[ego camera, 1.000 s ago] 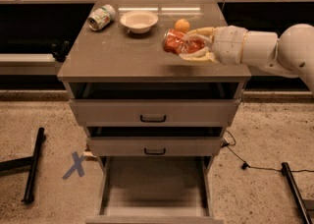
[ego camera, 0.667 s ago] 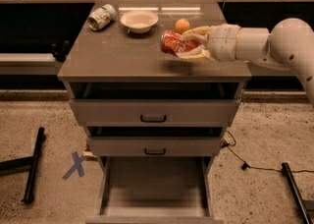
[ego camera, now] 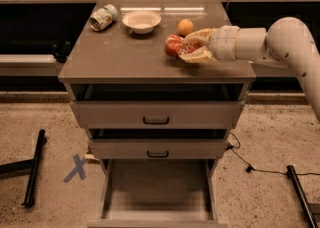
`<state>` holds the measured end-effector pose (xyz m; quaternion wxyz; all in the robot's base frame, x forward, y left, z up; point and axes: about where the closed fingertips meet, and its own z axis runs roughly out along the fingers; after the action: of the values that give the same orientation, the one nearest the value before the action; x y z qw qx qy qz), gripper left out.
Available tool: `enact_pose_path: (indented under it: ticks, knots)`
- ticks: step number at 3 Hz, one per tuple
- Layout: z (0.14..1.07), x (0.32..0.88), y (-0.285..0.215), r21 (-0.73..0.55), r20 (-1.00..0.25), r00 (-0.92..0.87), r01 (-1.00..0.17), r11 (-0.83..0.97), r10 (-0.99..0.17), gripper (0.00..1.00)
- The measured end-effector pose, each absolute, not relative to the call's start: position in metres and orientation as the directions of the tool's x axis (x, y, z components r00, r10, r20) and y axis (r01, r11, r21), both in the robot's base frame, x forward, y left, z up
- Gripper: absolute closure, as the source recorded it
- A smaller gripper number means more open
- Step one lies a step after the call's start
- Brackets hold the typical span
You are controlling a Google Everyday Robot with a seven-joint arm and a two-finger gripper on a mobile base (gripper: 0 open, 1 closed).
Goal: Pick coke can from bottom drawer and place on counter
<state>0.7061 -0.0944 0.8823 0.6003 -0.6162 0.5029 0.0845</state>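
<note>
Your gripper [ego camera: 189, 48] is releasing the coke can [ego camera: 174, 45] sideways, low over the right side of the counter [ego camera: 125, 59]. You can't tell if the can touches the top. An orange [ego camera: 185, 26] sits just behind it. The bottom drawer [ego camera: 157, 187] is open with nothing inside. The picking looks done. What's left is to set the can down and finish letting go.

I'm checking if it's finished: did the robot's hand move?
Yes, slightly: the gripper, opening around the coke can, edged left, away from the orange, over the counter.
</note>
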Motion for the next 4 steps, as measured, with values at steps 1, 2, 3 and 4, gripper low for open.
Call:
enact_pose_path:
  ticks: [1, 2, 3, 4]
  knots:
    - [0.8777, 0.7132, -0.0942, -0.643, -0.717, 0.467, -0.730, 0.233, -0.517, 0.36]
    - [0.8778, 0.7165, -0.0933, -0.640, -0.722, 0.465, -0.731, 0.238, -0.512, 0.13]
    - [0.8802, 0.7171, -0.0942, -0.643, -0.721, 0.470, -0.726, 0.242, -0.509, 0.00]
    - [0.8854, 0.7156, -0.0987, -0.655, -0.715, 0.479, -0.712, 0.251, -0.509, 0.00]
